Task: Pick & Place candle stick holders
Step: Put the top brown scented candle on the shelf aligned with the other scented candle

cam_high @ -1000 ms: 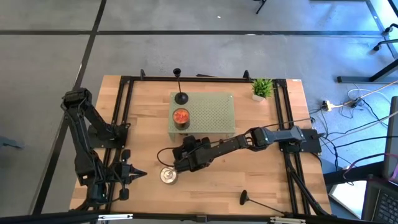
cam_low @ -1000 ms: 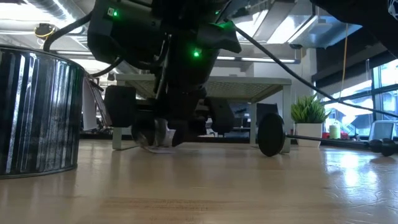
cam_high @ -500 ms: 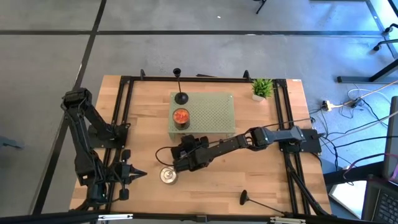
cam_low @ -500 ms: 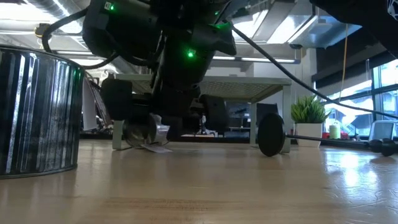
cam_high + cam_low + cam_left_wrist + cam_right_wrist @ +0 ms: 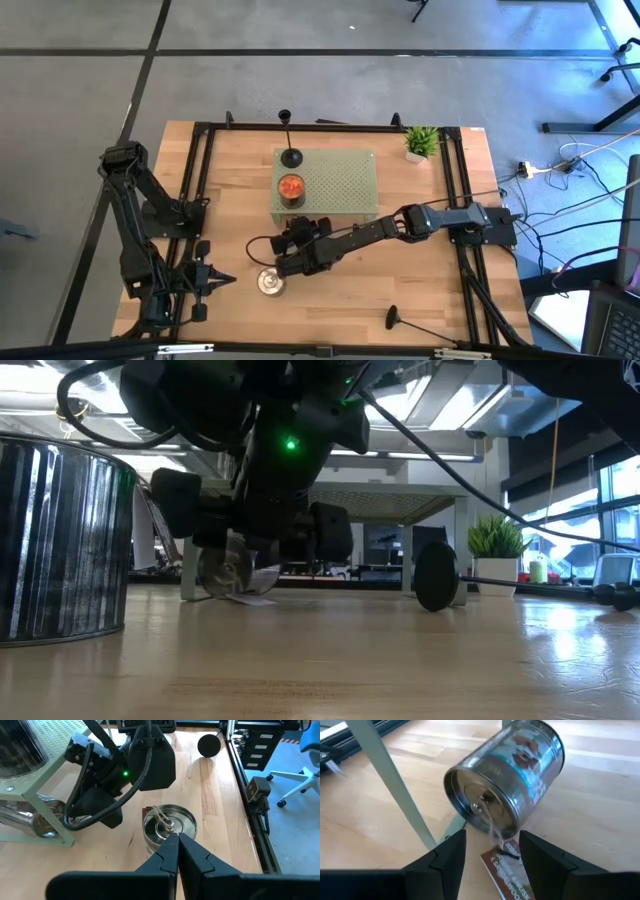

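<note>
One black candle stick holder (image 5: 289, 150) stands upright on the far left corner of the green perforated platform (image 5: 345, 180). Another (image 5: 398, 320) lies on its side near the table's front right; its round base (image 5: 437, 575) faces the low view. My right gripper (image 5: 283, 243) reaches across the table's middle and is part open at a silver tin can (image 5: 505, 785), just in front of the platform. My left gripper (image 5: 177, 840) is shut at the near left, pointing at a second silver can (image 5: 167, 826) that stands on the table, apart from it. My right gripper has its two fingers apart in front of the silver can, at the end that faces the wrist (image 5: 470, 822). The fingers slant down from the table's right. The can is on its side on the wood; its paper tag (image 5: 245, 598) trails on the table.
An orange-topped can (image 5: 291, 187) stands on the platform beside the upright holder. A small potted plant (image 5: 422, 142) is at the far right corner. A black frame (image 5: 205, 190) runs along the table's sides. Bare wood lies right of the platform and along the front middle.
My right gripper has turned at the wrist and swung a little toward the table's left. The silver can still lies on its side on the wood, with its tag on the table.
</note>
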Available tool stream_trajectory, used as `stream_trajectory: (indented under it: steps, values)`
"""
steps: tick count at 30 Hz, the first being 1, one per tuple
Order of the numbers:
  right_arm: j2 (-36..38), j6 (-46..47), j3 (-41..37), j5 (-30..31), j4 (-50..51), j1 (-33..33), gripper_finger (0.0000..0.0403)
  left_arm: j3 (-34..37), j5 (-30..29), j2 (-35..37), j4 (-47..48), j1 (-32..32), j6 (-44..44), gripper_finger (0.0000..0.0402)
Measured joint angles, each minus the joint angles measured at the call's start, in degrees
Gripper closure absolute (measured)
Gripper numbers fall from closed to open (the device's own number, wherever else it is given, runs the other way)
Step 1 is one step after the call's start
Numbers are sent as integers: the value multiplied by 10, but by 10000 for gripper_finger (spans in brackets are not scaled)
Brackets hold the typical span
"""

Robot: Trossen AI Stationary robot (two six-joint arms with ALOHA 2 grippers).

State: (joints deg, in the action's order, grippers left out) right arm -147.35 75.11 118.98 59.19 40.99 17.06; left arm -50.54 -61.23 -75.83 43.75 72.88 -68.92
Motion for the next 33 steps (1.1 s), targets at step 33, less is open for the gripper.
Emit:
stream_trajectory:
  steps: [33]
  values:
    - [0,-10,0,3,28,-23,254,0,11,0,5,0,8,400]
